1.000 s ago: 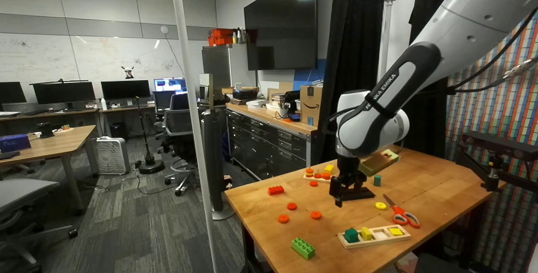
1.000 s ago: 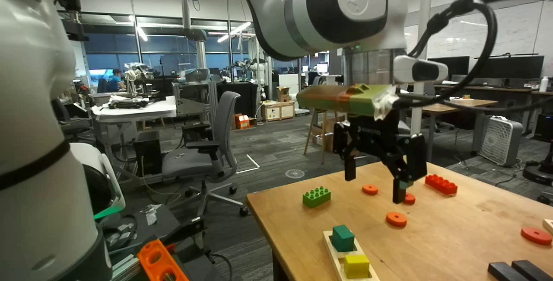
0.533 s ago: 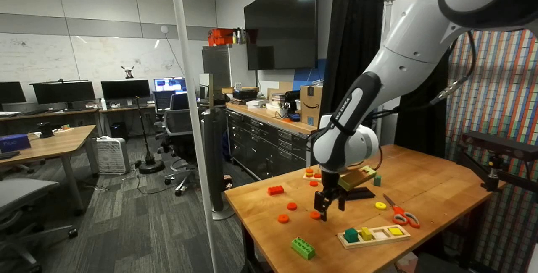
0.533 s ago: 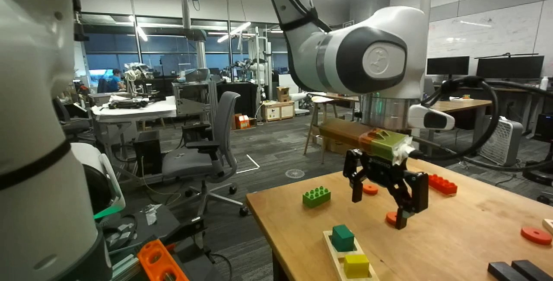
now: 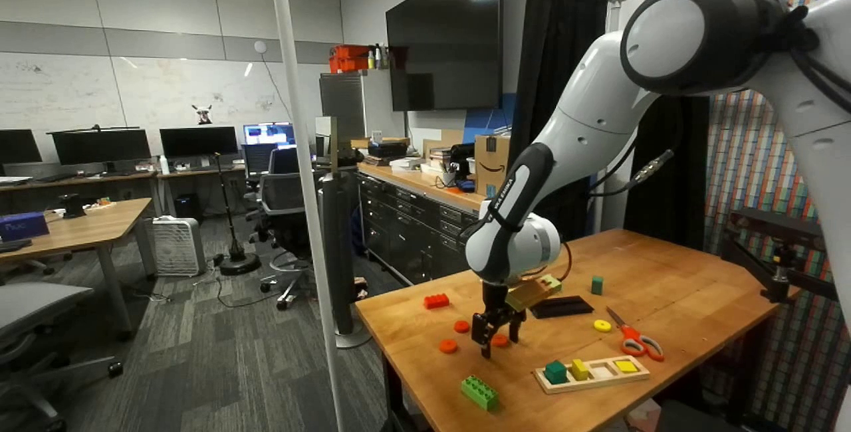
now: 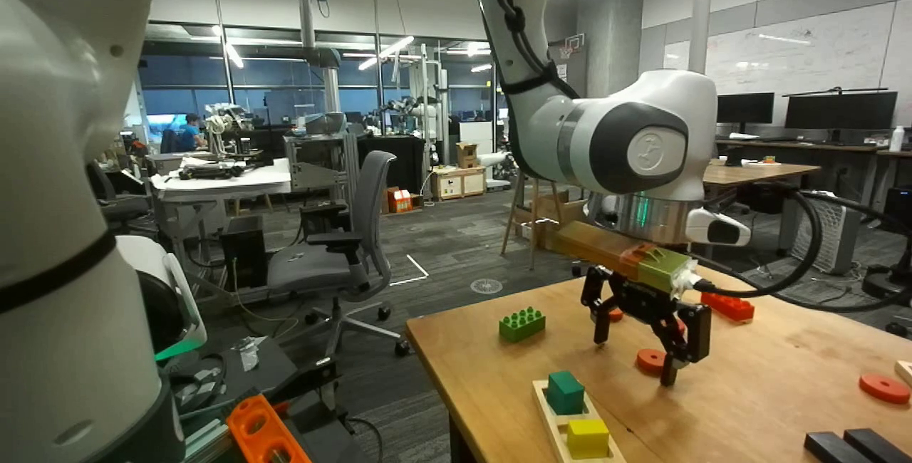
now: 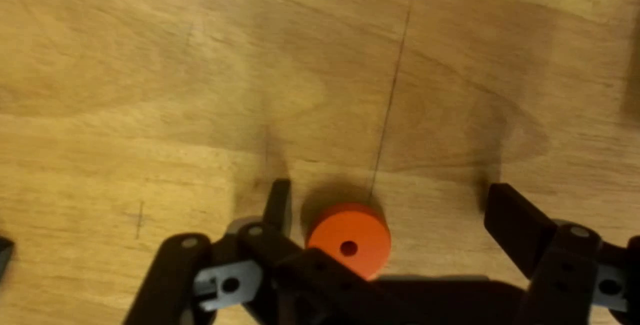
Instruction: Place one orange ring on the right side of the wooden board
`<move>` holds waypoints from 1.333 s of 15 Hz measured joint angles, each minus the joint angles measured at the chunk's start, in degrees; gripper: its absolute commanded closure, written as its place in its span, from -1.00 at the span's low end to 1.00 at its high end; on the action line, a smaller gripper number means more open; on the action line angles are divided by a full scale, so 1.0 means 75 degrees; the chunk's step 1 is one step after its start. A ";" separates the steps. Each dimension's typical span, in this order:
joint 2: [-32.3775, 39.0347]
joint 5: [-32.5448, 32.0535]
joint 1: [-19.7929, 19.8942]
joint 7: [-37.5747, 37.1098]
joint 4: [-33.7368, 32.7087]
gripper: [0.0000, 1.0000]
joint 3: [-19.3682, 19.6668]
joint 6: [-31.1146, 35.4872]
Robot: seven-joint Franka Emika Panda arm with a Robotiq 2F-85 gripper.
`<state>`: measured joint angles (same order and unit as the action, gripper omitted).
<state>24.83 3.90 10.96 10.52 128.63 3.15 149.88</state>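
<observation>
An orange ring (image 7: 357, 237) with a small centre hole lies flat on the table between my gripper's open fingers (image 7: 387, 190), nearer the left finger and partly covered by it in the wrist view. It also shows in both exterior views (image 5: 500, 341) (image 6: 650, 360). My gripper (image 6: 634, 361) is open and low over the table, its fingertips near the surface on either side of the ring. More orange rings lie nearby (image 5: 448, 346) (image 5: 461, 327). A wooden board (image 5: 598, 382) holds green and yellow blocks. Another pale wooden piece (image 6: 905, 370) is cut off at the frame edge.
A green toy brick (image 5: 479, 393) and a red toy brick (image 5: 436, 301) lie on the table. Scissors (image 5: 641, 344), a yellow ring (image 5: 602, 325), a dark flat piece (image 5: 562, 307) and a small green block (image 5: 597, 285) lie around. Another orange-red ring (image 6: 884, 388) is farther off.
My open gripper has come down and across the table to straddle an orange ring. In an exterior view, the arm now hides the far board with rings that showed earlier.
</observation>
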 measured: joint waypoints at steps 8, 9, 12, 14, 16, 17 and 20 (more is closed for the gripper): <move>0.0233 -0.0001 0.0076 0.0106 -0.0525 -1.00 -0.0001 -0.0163; 0.0243 -0.0001 0.0080 0.0120 -0.0545 -1.00 -0.0001 -0.0164; 0.0269 -0.0001 0.0090 0.0182 -0.0595 -0.31 -0.0001 -0.0174; 0.0273 -0.0007 0.0097 0.0262 -0.0609 -0.02 0.0003 -0.0184; 0.0272 -0.0019 0.0142 0.0342 -0.0660 0.28 0.0011 -0.0233; 0.0267 -0.0019 0.0153 0.0375 -0.0700 0.45 0.0009 -0.0291; 0.0246 -0.0019 0.0154 0.0419 -0.0771 0.64 0.0003 -0.0395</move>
<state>26.68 3.76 12.11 13.65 122.84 3.17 146.91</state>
